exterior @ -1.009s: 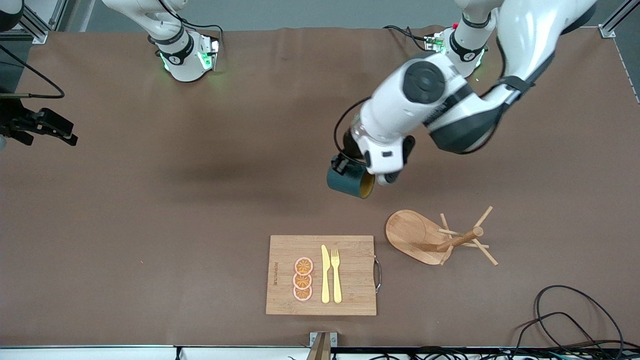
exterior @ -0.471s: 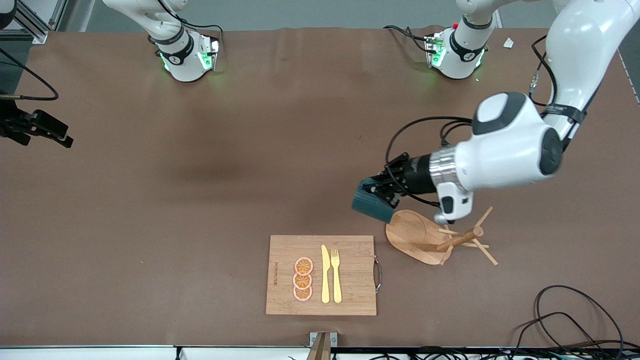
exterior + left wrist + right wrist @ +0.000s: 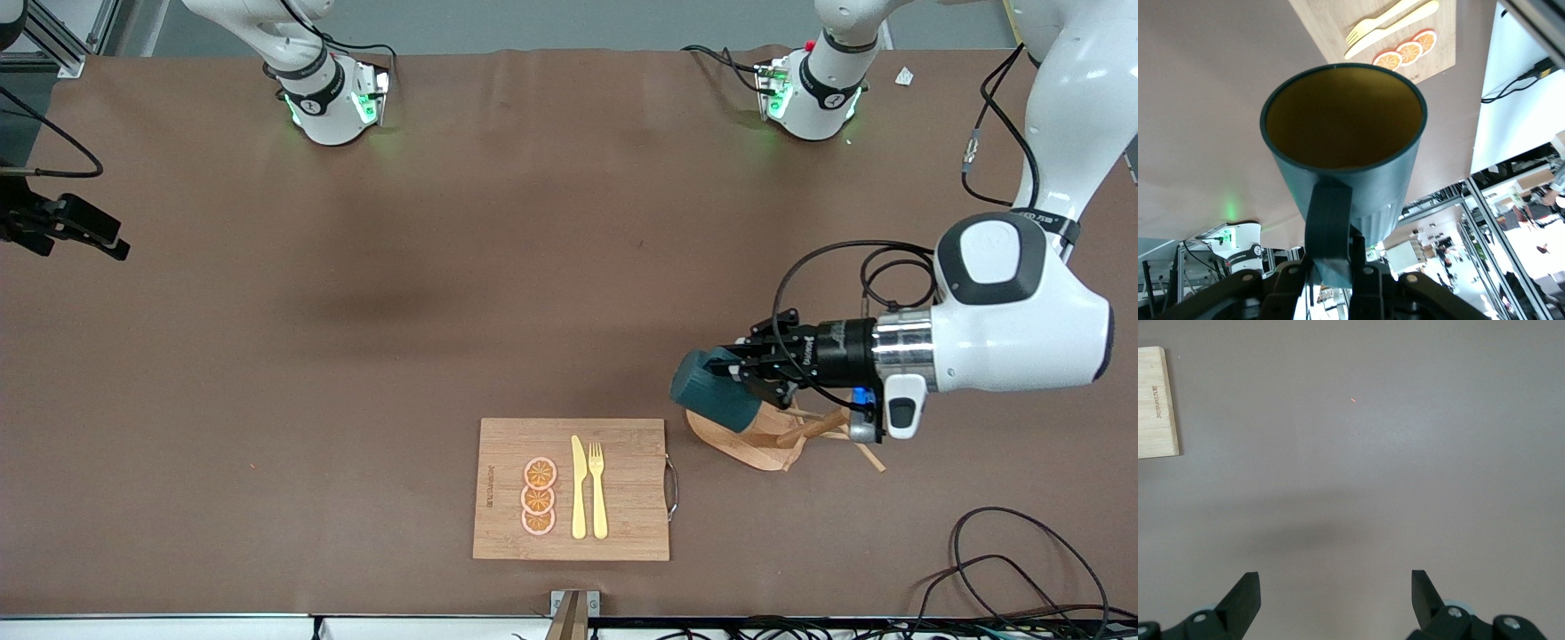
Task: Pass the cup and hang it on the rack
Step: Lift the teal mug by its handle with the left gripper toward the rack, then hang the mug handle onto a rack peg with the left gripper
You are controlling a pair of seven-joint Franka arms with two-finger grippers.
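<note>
My left gripper (image 3: 754, 375) is shut on the loop handle of the dark teal cup (image 3: 714, 398) and holds it tilted in the air over the oval base of the wooden rack (image 3: 763, 451). The cup covers part of that base. The rack's post and thin pegs (image 3: 815, 427) show just under the gripper. In the left wrist view the cup's (image 3: 1345, 133) yellow-ochre inside faces the camera, with the left gripper (image 3: 1333, 261) clamped on the handle. My right gripper (image 3: 108, 242) waits open over the right arm's end of the table, and the right gripper (image 3: 1335, 587) has nothing between its fingers.
A rectangular wooden cutting board (image 3: 622, 498) with a yellow knife, a fork and three orange slices lies beside the rack, toward the right arm's end. Black cables (image 3: 1022, 551) lie near the front edge at the left arm's end. Both arm bases stand along the table's back edge.
The left arm has swung the cup from over the table's middle to over the rack's base, turning the wrist on the way. The right arm has barely moved.
</note>
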